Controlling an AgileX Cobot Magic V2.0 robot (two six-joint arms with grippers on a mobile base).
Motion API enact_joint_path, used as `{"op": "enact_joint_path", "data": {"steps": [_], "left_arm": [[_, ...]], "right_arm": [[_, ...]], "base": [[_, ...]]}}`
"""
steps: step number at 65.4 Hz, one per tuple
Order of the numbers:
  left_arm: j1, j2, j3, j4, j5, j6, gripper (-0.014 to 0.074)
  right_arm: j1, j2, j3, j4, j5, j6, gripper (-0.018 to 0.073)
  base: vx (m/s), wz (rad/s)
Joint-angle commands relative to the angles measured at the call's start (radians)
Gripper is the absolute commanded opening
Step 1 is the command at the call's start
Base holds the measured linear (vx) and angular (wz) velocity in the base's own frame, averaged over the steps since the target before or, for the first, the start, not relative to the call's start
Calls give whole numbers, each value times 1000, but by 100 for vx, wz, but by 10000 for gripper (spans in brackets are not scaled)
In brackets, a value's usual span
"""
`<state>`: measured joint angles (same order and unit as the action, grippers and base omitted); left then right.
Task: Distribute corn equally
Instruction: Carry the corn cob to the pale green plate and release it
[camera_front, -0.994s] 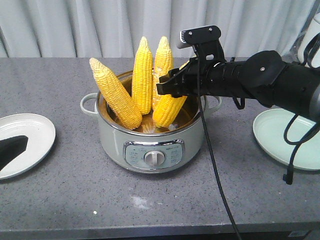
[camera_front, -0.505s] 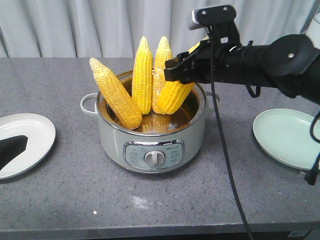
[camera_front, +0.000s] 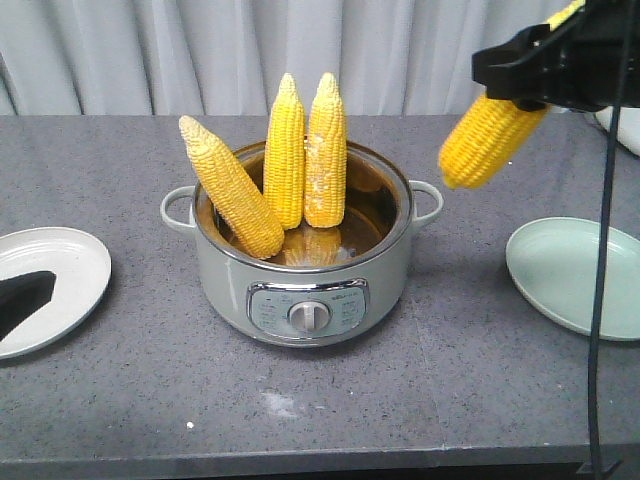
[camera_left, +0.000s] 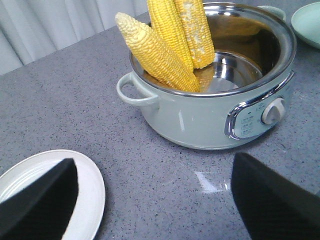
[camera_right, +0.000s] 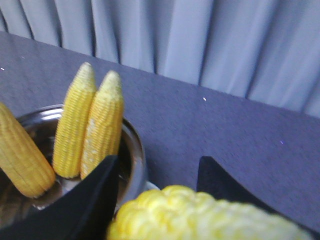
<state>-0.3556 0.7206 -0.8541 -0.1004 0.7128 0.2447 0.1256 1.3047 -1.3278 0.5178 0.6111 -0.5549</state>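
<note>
Step in hand: carrying one cob to a plate. The right hand (camera_front: 528, 88) is clamped on the held cob (camera_front: 480, 150) near its upper part. The cob hangs slanted, blunt end down, in the air between the electric pot (camera_front: 305, 270) and the pale green plate (camera_front: 575, 275), clear of both.

The rest of the corn stands in the pot: a pale cob (camera_front: 230, 190) leaning over the rim toward the left, and two golden cobs (camera_front: 285, 150) upright side by side.

The left hand (camera_left: 152, 167) hovers well above the tabletop (camera_front: 450, 380) by the white plate (camera_front: 70, 270), fingers spread wide, holding nothing.

Doing it well, as I judge it:
- Move across until the cob is fully over the green plate, then come down; don't let go from height.
- Lower the blunt end first and tip the cob toward flat before opening. It is round and will likely roll.
- Lay it off-centre. An equal split means two per plate, so leave room for a second.
- Watch the black cable (camera_front: 600, 300) hanging in front of that plate — it could drag on the rim.

The pale cob looks the easier reach for the left hand.
</note>
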Motion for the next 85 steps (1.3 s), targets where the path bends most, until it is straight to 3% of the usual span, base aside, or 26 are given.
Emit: {"op": "enact_joint_path", "data": {"steps": [1, 18, 28, 56, 85], "left_arm": [[-6, -1, -30, -9, -63, -1, 587], [-6, -1, -30, -9, -63, -1, 587], [-6, -1, -30, -9, -63, -1, 587], [-6, -1, -30, -9, -63, -1, 587], [-6, -1, -30, -9, -63, -1, 587]], "right_arm": [[-66, -31, -51, -92, 46, 95, 259], [-177, 30, -170, -348, 330, 322, 259], [-207, 86, -190, -434, 409, 370, 259], [-215, 263, -200, -547, 467, 390, 259], [-215, 493, -445, -567, 662, 386, 259]], "base": [[0, 0], [0, 0], [0, 0], [0, 0], [0, 0]]}}
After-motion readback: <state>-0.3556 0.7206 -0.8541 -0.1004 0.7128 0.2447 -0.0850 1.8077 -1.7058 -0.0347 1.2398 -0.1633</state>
